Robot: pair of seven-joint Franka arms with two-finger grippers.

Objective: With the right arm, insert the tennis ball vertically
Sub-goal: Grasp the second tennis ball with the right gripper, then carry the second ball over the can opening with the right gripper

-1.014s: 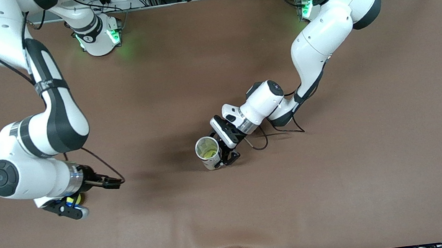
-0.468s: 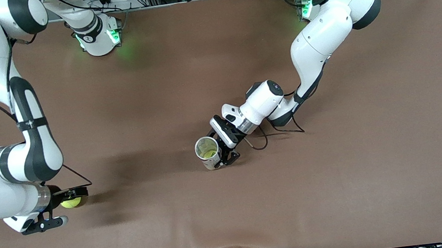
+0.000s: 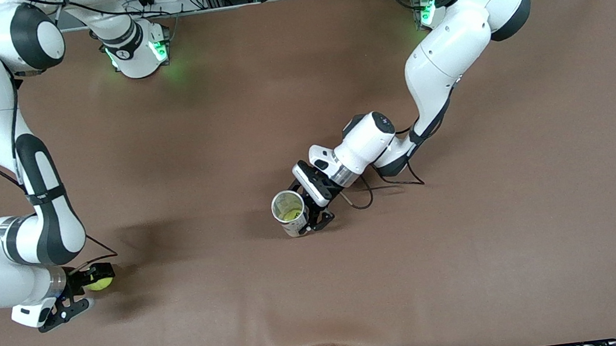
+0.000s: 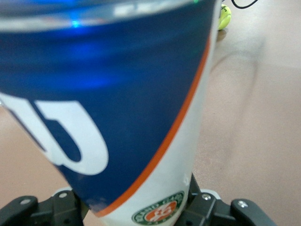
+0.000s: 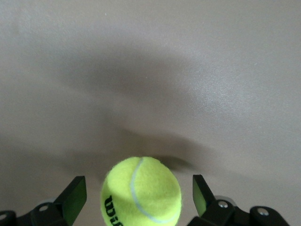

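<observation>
With the can (image 3: 290, 213) clenched in the left gripper (image 3: 314, 219), the right gripper (image 3: 78, 290) straddles the tennis ball (image 3: 99, 283) at the can's eight o'clock, fingers spread.

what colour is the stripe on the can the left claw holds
Orange, a thin diagonal stripe between the can's blue and white areas; clearest in the left wrist view.

The tabletop (image 3: 470, 247) wears a matt brown cover, leathery and smooth, puckered into a shallow wrinkle at the edge nearest the front camera. The tennis ball (image 5: 141, 193) is fuzzy yellow-green felt with a pale smooth seam and black print. The ball can (image 4: 117, 108) has a glossy printed label in blue, white and orange, catching blue glints. Both arms have glossy white plastic shells with dark grey joint sections; the right tool (image 3: 77, 294) and left tool (image 3: 313, 217) are matt black.
</observation>
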